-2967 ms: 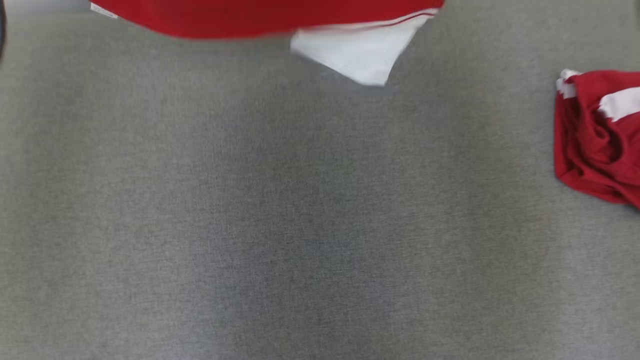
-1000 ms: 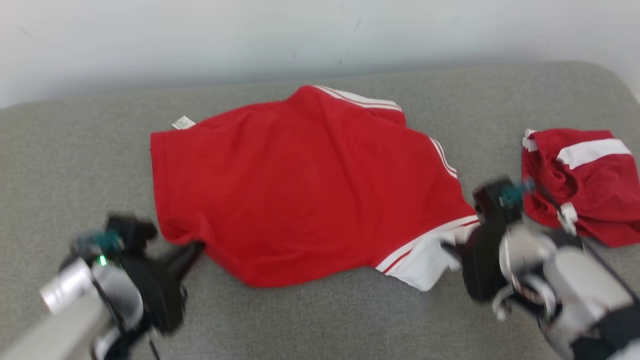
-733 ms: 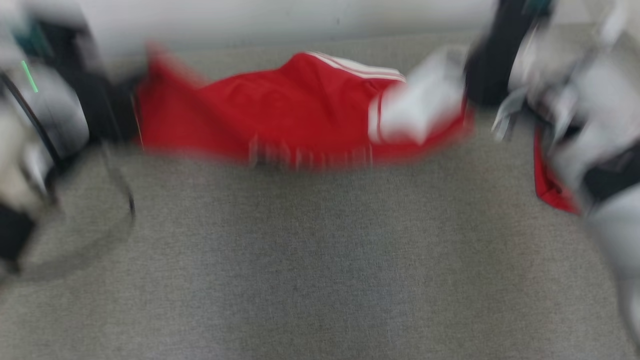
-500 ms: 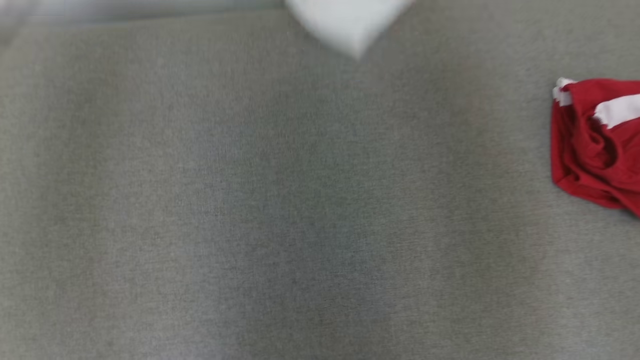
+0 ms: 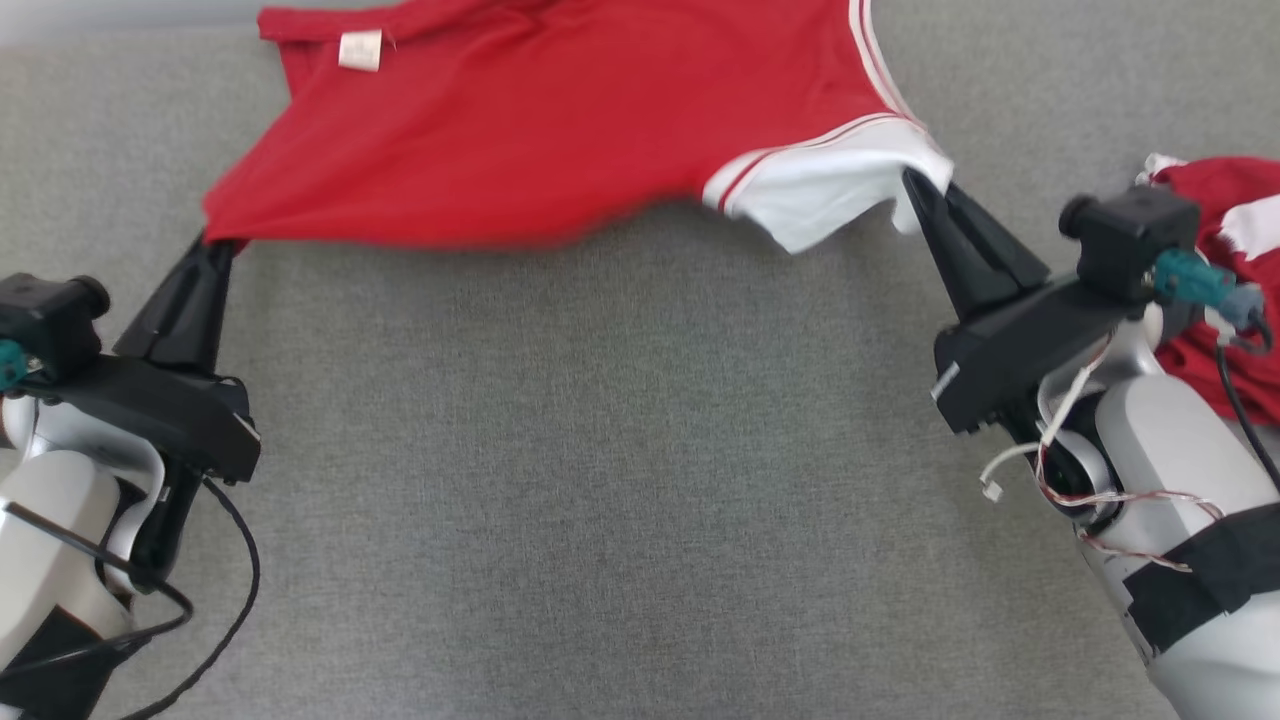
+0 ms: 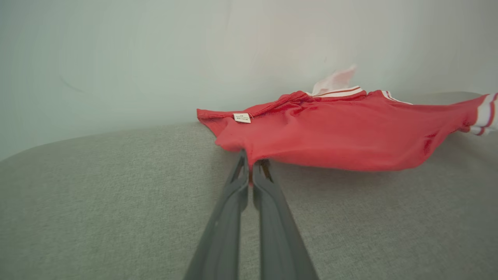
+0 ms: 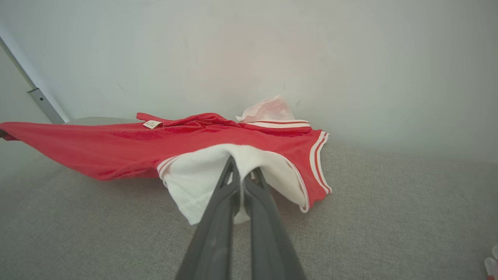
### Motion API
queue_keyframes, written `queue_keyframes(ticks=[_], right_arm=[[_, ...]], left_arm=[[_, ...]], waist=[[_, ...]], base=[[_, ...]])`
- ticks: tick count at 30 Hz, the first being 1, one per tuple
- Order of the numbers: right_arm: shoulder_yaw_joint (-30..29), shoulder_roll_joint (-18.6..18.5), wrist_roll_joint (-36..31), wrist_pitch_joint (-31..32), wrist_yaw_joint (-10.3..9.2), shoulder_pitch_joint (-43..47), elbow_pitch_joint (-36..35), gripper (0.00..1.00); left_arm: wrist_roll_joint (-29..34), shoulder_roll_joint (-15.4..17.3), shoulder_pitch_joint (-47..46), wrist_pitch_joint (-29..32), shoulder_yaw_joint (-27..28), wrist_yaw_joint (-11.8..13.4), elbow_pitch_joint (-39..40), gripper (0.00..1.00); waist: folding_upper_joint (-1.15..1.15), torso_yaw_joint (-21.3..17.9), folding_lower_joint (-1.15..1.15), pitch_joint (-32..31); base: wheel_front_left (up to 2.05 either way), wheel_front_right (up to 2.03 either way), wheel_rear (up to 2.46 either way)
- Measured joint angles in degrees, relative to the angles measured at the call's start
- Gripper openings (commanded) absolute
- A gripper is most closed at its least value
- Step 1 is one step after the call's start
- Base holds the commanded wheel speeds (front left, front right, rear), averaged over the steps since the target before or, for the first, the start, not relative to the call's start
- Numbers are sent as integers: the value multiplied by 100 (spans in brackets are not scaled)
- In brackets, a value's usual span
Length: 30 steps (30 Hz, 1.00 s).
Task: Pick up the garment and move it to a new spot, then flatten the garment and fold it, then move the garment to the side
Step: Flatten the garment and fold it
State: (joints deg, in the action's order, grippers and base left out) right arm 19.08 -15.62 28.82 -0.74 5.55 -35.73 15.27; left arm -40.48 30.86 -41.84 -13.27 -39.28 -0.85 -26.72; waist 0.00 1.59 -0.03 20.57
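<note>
L gripper (image 5: 217, 243) pinched tight on the shirt (image 5: 520, 140) at its red hem corner, R gripper (image 5: 909, 180) pinched on its white sleeve. Shirt now stretched btwn them over the couch (image 5: 620, 450) back half, far edge seemingly resting on couch. 1 s ago it was up mostly out of head view, then came down. Prob a flattening flick: fold not begun. 2nd red garment (image 5: 1225, 290) at couch's right end, apart.
</note>
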Motion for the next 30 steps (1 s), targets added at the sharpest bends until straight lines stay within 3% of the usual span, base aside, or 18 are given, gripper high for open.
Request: queue_keyframes(ticks=[9, 17, 30], right_arm=[[270, -116, -36, 80, 8, 361, 455, 0], [425, -215, 49, 431, 8, 1217, 477, 0], [442, -413, 371, 981, -210, 2721, 25, 0]], left_arm=[[-43, -144, 108, -45, -56, -126, -387, 0], [-69, -369, 906, -46, -370, -220, -632, 0], [19, -410, 2147, 11, -802, 64, -533, 0]], waist=[[0, 10, 2, -532], [0, 23, 2, -1137], [-1, -39, 2, -2138]], base=[[0, 0, 0], [0, 0, 0], [0, 0, 0]])
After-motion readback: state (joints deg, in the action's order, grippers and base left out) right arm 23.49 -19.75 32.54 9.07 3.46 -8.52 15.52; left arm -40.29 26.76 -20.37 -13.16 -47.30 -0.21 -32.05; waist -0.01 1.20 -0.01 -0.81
